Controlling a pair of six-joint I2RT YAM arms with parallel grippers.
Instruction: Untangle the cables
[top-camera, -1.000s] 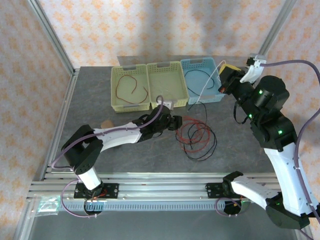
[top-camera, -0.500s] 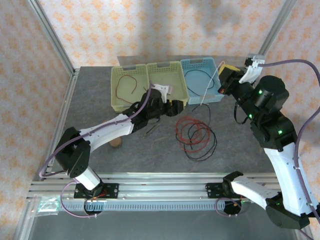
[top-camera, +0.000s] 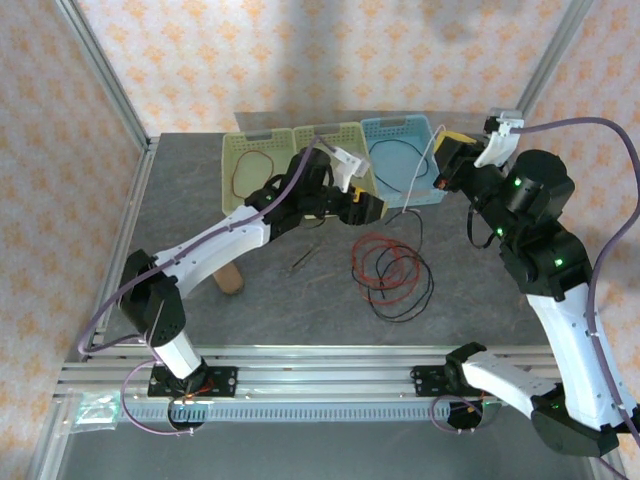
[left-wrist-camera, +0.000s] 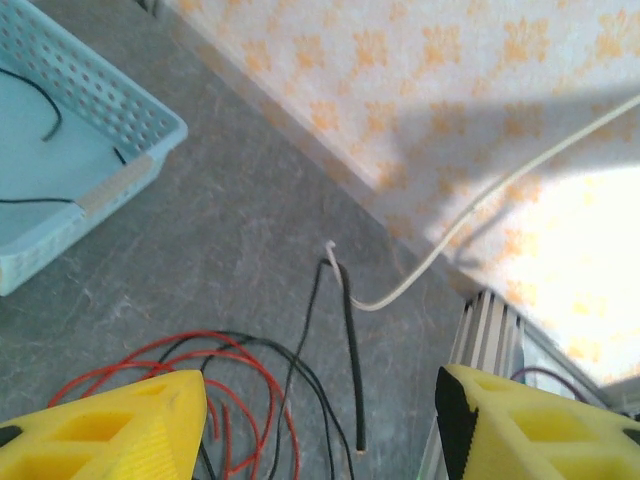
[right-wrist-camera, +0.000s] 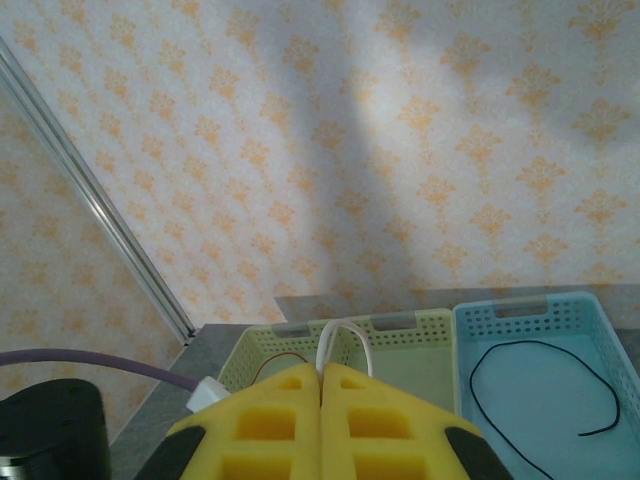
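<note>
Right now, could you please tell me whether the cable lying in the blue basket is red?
No, the cable curled in the blue basket is black, as the right wrist view shows.

Red cable (top-camera: 247, 156): single loose loop, lying in leftmost pale-green basket (top-camera: 255, 135).
Black cable (right-wrist-camera: 540, 343): open curve, flat inside blue basket (right-wrist-camera: 520, 310).
Whitish cable (top-camera: 417, 178): small bend pinched in closed jaws of right gripper (right-wrist-camera: 322, 375), rest hanging slantwise toward tabletop (top-camera: 320, 310).
Red-and-black tangle (top-camera: 392, 275): overlapping loops, flat on tabletop near baskets.
</note>
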